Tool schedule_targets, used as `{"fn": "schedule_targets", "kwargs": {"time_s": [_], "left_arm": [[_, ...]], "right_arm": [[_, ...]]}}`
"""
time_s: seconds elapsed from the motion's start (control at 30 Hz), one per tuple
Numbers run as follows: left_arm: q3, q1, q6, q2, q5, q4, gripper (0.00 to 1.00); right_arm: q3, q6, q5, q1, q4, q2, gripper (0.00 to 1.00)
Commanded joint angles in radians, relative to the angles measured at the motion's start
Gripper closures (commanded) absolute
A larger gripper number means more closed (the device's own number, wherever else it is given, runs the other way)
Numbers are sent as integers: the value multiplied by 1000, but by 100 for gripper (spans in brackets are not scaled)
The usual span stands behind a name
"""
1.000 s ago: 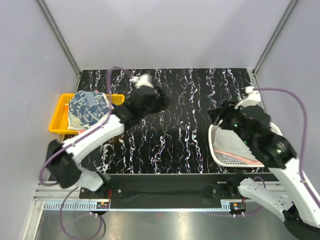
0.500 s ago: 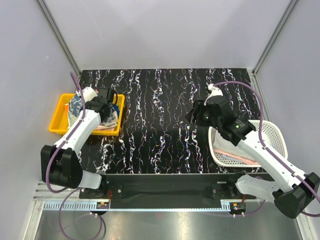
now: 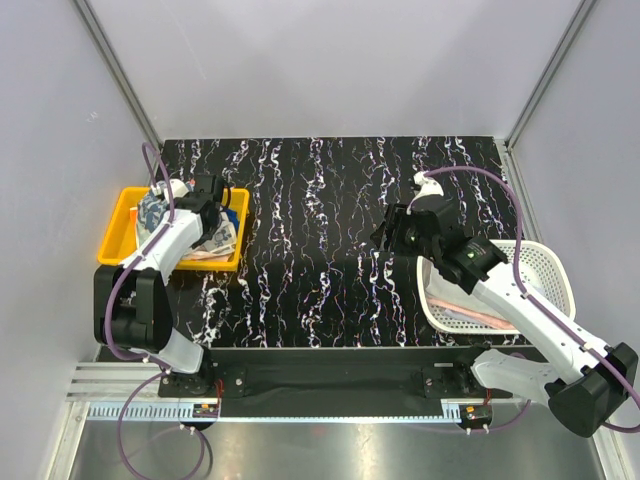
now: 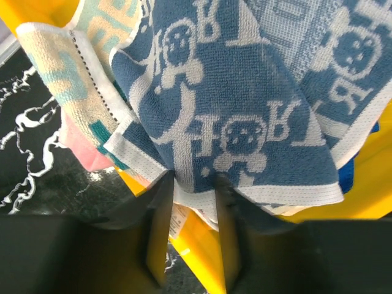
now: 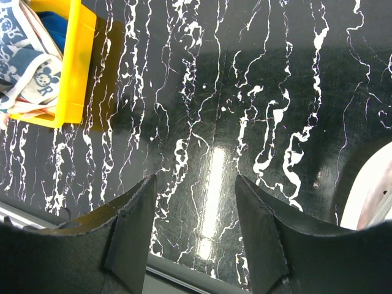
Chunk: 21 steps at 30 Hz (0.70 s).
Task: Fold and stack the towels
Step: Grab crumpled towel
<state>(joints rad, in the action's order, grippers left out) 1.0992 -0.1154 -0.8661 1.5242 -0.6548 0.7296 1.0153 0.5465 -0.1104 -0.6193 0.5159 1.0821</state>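
Note:
In the left wrist view a dark blue towel printed with white figures hangs over the yellow tray. My left gripper is closing on that towel's white hem. Beside it lie a cream and teal towel and a pink one. From above, the left gripper sits over the tray, with folded towels at its right end. My right gripper hovers open over the bare black table with nothing between its fingers. More towels, whitish and pink, lie in the white basket.
The yellow tray with a patterned towel shows at the top left of the right wrist view. The basket's rim is at its right edge. Grey walls enclose the table on three sides.
The left arm swung from the table's middle back over the yellow tray and is closing on the blue-patterned towel. The right arm moved from the basket out over the table.

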Motion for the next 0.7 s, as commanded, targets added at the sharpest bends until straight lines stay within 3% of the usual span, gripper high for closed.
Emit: {"fn": "schedule_targets", "kwargs": {"time_s": [0.0,0.07,0.13,0.17,0.27,0.4,0.57,0.67], "left_arm": [[45,10,19,-7,-6,-47,77],[47,11,26,-4,0,-50,89],[45,16,33,-1,7,-59,94],[45,16,36,-4,20,-59,92],[28,17,36,-12,26,-65,69],[5,22,50,-29,35,-101,62],[8,25,44,-7,38,-101,61],[-10,31,39,-9,44,-113,72]], "right_arm": [[-3,-2,2,0,-40,-21,39],[-4,-2,0,1,-42,-19,39],[-7,-3,0,0,-42,-22,39],[-9,-2,2,1,-40,-22,39],[-12,0,5,1,-42,-24,39],[-17,0,8,0,-47,-24,39],[-18,0,14,0,-50,-22,39],[-20,0,15,0,-48,-28,39]]}}
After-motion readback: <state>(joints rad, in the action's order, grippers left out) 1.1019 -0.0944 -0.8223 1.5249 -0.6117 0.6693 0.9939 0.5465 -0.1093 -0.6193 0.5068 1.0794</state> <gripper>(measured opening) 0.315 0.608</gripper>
